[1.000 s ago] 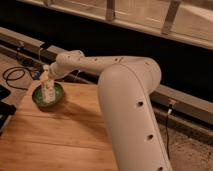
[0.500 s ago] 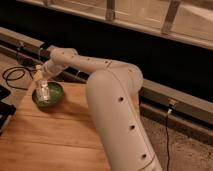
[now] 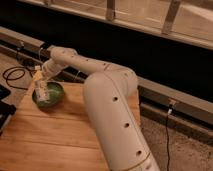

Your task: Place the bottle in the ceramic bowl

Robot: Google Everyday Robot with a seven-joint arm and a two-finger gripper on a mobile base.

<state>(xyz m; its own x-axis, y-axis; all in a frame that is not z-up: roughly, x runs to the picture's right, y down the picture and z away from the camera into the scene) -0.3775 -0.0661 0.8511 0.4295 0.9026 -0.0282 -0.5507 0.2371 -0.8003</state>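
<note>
Bottle (image 3: 41,91) sits over the green bowl (image 3: 49,94) at the far left corner of your wooden desk (image 3: 55,135), its lower end down inside the bowl and its upper end up at your end effector (image 3: 40,82). Your end effector hangs just above the bowl's left side at the bottle; you cannot tell whether it is gripping or has let go. Your white arm (image 3: 100,90) reaches leftward across the desk; a black cable (image 3: 12,75) lies coiled on the floor beyond.
</note>
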